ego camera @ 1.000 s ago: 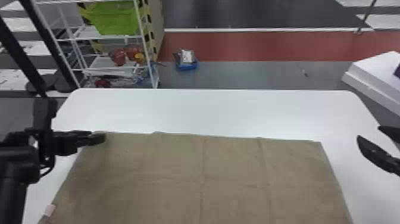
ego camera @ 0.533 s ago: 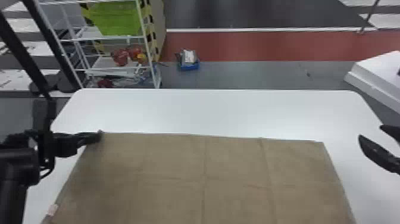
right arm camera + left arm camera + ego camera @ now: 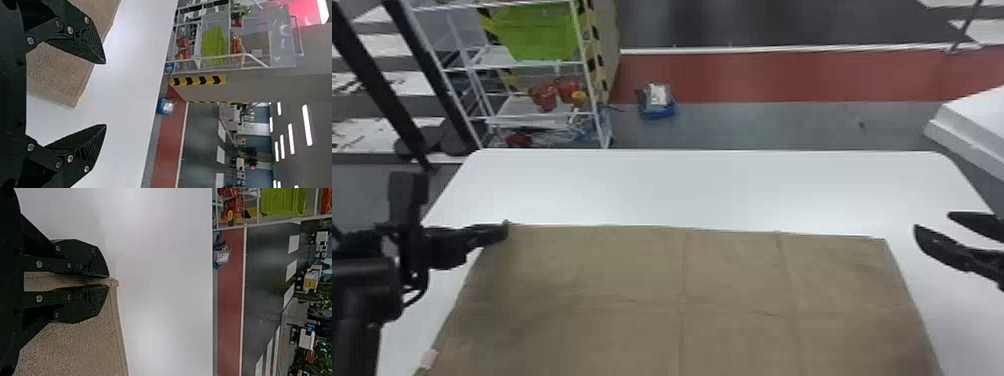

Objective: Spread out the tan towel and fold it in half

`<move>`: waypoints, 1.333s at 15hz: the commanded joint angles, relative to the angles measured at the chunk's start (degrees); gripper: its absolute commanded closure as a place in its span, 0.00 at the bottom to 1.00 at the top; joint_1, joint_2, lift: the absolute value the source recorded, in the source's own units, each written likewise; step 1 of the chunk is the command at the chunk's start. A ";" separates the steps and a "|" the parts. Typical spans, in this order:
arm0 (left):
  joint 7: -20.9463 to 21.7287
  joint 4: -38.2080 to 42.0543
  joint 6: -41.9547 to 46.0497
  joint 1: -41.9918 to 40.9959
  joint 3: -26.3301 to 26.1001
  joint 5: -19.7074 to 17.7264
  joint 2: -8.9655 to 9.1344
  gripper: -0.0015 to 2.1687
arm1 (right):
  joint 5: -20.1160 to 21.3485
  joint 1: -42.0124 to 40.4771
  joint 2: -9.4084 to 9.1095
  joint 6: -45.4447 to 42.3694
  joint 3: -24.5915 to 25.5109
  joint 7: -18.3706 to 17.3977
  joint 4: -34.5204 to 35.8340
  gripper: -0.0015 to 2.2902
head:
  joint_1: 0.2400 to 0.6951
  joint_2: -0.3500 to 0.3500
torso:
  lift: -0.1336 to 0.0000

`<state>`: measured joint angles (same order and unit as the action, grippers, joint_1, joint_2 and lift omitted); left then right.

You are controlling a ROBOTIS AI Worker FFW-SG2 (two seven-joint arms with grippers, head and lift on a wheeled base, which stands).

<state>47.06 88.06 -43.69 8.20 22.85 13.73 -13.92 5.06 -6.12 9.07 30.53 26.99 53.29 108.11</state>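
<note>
Right pincer point(image 3: 932, 221) has neared the towel point(image 3: 732, 280), shelving point(image 3: 589, 80) beyond the white table point(image 3: 707, 185).

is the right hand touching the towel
Apart. The head view shows a strip of white table between the right hand and the towel.

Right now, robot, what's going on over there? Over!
Left gripper shut on far left corner of tan towel. Right gripper open, right of it. Towel spread on white table, nothing seen on it.
</note>
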 commanded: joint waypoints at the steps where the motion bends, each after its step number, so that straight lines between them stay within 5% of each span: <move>1: 0.14 1.14 -0.04 -0.65 0.09 -0.01 0.12 0.46 | 3.29 3.57 1.83 4.58 -1.85 -0.65 -0.88 0.16 | 1.00 0.61 | 0.08; 12: -0.13 1.14 0.48 -1.08 -0.08 1.39 -0.67 0.46 | 11.99 16.66 5.96 11.79 -14.24 1.55 -19.51 0.16 | 1.00 0.62 | 0.08; 20: 0.14 1.14 0.66 -0.82 0.44 1.39 -0.67 0.46 | 18.49 20.71 7.63 19.88 -20.04 4.80 -19.95 0.16 | 1.00 0.66 | 0.08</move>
<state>47.18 89.24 -43.03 7.18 23.30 15.12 -14.62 22.04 13.92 16.22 48.56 8.17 57.96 88.24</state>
